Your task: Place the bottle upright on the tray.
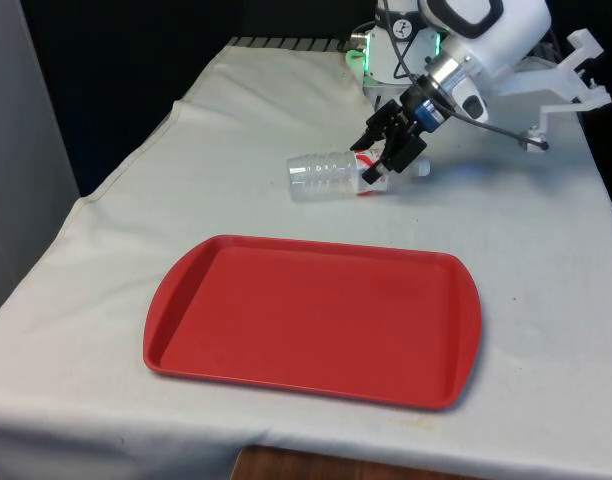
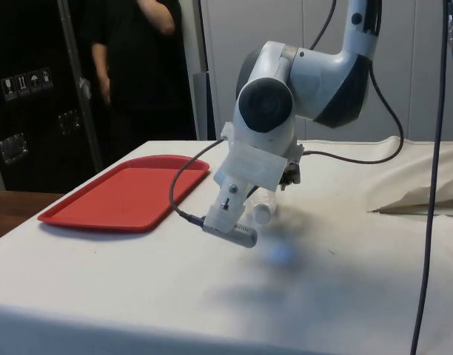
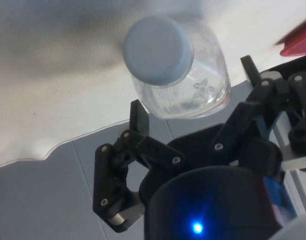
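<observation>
The gripper (image 1: 383, 160) sits low over the neck end of the bottle (image 1: 331, 175), its fingers (image 3: 138, 115) spread wide on either side and not clamped. The bottle is clear ribbed plastic with a red-and-white label and a pale cap (image 3: 158, 49), lying on its side on the white cloth (image 1: 106, 250), just beyond the red tray (image 1: 316, 320).
</observation>
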Robot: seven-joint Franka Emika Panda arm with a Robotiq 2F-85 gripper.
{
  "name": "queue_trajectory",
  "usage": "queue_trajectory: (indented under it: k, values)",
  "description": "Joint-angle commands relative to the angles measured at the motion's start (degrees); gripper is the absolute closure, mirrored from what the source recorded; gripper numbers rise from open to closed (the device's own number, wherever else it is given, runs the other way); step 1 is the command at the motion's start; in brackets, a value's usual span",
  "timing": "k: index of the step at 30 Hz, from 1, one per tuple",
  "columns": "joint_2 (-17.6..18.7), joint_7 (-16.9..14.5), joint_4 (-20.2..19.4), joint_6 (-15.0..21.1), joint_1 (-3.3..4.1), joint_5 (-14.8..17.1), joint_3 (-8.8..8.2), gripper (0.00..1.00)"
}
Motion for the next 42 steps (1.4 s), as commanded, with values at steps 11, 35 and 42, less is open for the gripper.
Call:
queue_trajectory:
  k: [11, 35, 42]
  values:
    - [1.1, 0.8, 0.4, 0.8, -0.23, -0.6, -0.11, 0.00]
    - [1.0, 1.5, 0.2, 0.3, -0.46, -1.7, -0.23, 0.73]
    - [0.1, 0.6, 0.0, -0.5, -0.46, -0.6, -0.11, 0.82]
